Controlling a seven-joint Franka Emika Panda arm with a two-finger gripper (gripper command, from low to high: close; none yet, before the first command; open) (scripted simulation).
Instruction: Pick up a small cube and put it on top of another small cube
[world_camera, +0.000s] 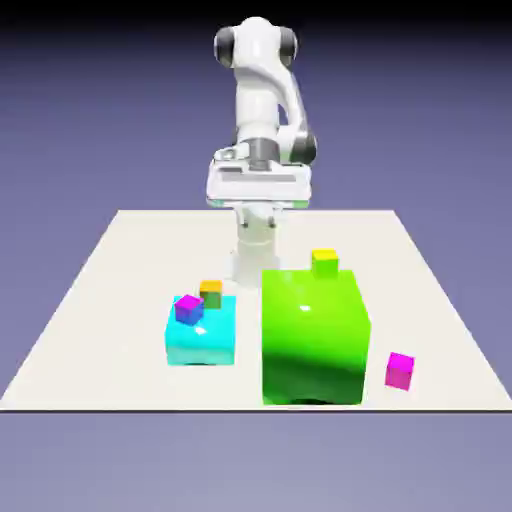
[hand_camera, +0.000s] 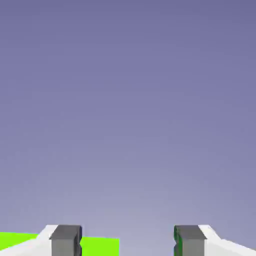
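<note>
Magenta-pink on every face, the small cube (world_camera: 400, 370) sits alone on the pale desk (world_camera: 100, 300) at the near right of the exterior view, just beside the big glossy green block (world_camera: 314, 335) but apart from it. Its goal, the tiny cube with the orange-yellow top and dark green sides (world_camera: 210, 293), rests at the far edge of the cyan block (world_camera: 203, 335), touching or nearly touching a tiny magenta-topped, purple-sided cube (world_camera: 187, 308). A yellow-topped, lime-sided cube (world_camera: 324, 262) sits at the green block's far edge. The white arm's gripper (hand_camera: 127, 242) is raised near the desk's far side, jaws released with nothing between them, facing mostly backdrop. The step in hand looks like the reach: I would carry the hand high over the green block, then descend straight onto the pink cube, squared to its faces. Later placement needs care beside the purple-sided neighbour.
</note>
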